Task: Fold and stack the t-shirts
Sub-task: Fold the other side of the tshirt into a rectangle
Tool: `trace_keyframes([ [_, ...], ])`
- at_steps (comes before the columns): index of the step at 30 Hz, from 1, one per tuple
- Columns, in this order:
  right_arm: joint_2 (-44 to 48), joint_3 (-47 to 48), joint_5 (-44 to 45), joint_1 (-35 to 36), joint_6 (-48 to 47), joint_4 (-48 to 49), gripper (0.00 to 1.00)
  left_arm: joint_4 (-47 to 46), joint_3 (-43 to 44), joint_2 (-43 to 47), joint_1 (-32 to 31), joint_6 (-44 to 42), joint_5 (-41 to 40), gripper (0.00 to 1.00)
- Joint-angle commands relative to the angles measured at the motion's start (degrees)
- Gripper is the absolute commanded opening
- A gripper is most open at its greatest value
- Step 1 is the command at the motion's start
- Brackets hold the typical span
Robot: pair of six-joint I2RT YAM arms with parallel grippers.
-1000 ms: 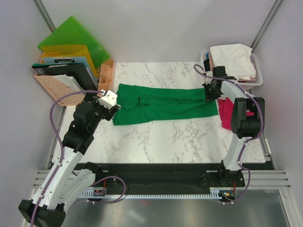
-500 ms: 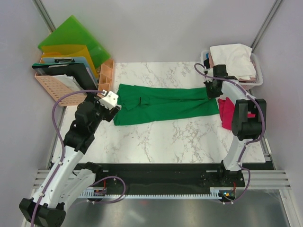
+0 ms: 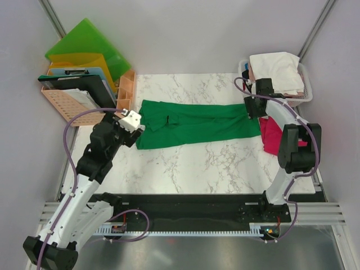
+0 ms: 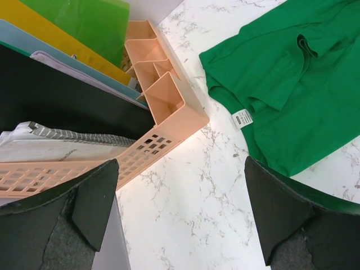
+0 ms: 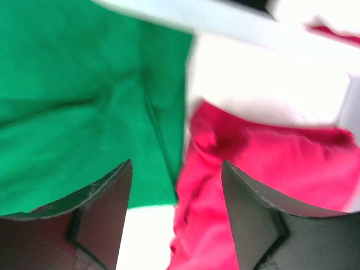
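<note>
Green t-shirt lies in a long strip across the marble table, its right end beside the magenta-red tee. Your right gripper hangs over that end, jaws apart, empty. Your left gripper gapes wide near the collar. Next, I judge, you pinch one end for the crosswise fold.

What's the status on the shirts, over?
Both grippers open, empty: left gripper at collar end of green shirt, right gripper over its other end. Red shirt beside it. Nothing in the way.
</note>
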State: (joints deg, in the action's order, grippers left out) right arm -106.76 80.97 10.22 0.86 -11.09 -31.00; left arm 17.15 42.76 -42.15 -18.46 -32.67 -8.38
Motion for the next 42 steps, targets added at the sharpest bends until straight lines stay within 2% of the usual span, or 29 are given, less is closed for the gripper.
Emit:
trace_keyframes([
  [1,10.2,-3.6,5.8,-0.6,1.0,4.1,0.74,0.3,-0.9,0.8,0.2,0.3,0.5,1.00],
  [5,19.8,-10.4,3.6,-2.9,4.1,4.2,0.85,1.0,-2.2,-0.8,0.1,1.5,3.0,1.00],
  [8,26.6,-15.6,-1.1,-2.9,5.3,4.2,0.90,4.3,-0.8,-7.1,0.0,2.0,8.0,1.00],
  [9,28.5,-16.7,-1.7,-2.9,5.8,4.2,0.91,5.1,0.0,-12.8,-0.1,1.7,10.4,1.00],
  [11,29.4,-18.5,-2.6,-2.9,5.7,4.1,0.92,6.5,3.9,-20.0,-1.7,0.9,8.7,1.00],
  [13,29.8,-18.8,-1.7,-3.1,4.8,4.5,0.92,6.8,9.0,-32.0,-3.0,0.2,1.7,1.00],
  [15,29.0,-18.7,-2.0,-3.3,4.8,4.9,0.92,5.4,11.5,-38.3,-4.9,-0.6,-2.1,1.00],
  [16,28.7,-18.6,-3.1,-3.4,4.9,4.5,0.92,4.6,13.6,-42.4,-5.2,-0.8,-1.8,1.00],
  [23,28.5,-18.3,-3.8,-3.6,4.9,4.1,0.92,1.6,24.1,-54.6,-5.1,-0.6,0.2,1.00],
  [33,28.5,-18.8,-4.1,-4.1,4.3,4.3,0.92,1.9,32.8,-64.1,-5.1,-0.1,0.4,1.00],
  [42,27.8,-19.1,-4.7,-4.5,4.1,4.7,0.92,3.8,28.8,-61.2,-5.1,1.2,4.9,1.00],
])
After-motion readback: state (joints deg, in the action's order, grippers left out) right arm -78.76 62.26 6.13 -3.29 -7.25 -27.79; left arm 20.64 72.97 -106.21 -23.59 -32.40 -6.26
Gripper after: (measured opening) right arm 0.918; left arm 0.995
